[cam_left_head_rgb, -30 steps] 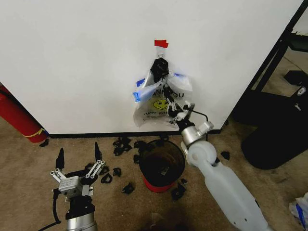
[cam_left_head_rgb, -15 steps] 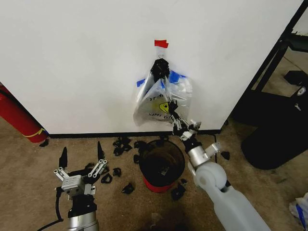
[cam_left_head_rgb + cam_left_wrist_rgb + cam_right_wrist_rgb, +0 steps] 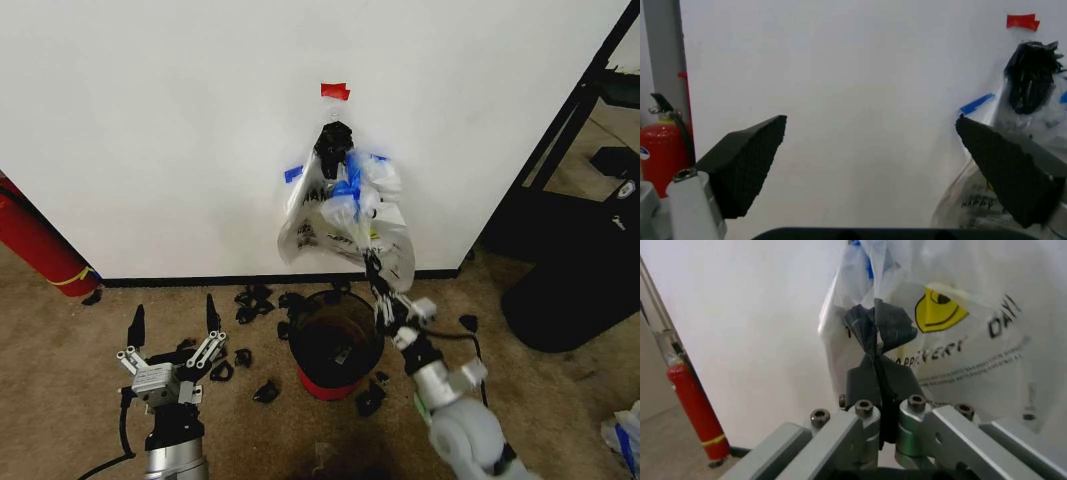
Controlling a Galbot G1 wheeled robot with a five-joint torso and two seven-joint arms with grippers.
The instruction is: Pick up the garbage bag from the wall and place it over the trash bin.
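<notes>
1. Here the right tool (image 3: 374, 268) is clenched on a fold of the garbage bag (image 3: 385, 235); in the right wrist view its two dark pads (image 3: 870, 377) are pressed together with thin plastic pinched between them (image 3: 875, 347).
2. The right arm rises from the lower right of the head view, and the tool sits just above the rim of the trash bin (image 3: 336, 345), below the bunch of bags.
3. The garbage bag hangs against the white wall (image 3: 160, 130), its lower part pulled outward toward the tool; the yellow smiley face and black lettering show clearly in the right wrist view.
4. The bag's top is gathered with the other bags under a bundle of crumpled black plastic (image 3: 333, 140), just below a piece of red tape (image 3: 335, 91).
5. The trash bin stands on the carpet near the wall, directly under the bags, dark inside with a red lower body.
6. Small black pieces (image 3: 255, 297) lie scattered on the carpet around the bin.
7. The left tool (image 3: 172, 325) is released, fingers spread wide, held low at the left, well apart from the bin and pointing at the wall.
8. A red fire extinguisher (image 3: 40, 245) leans by the wall at far left.
</notes>
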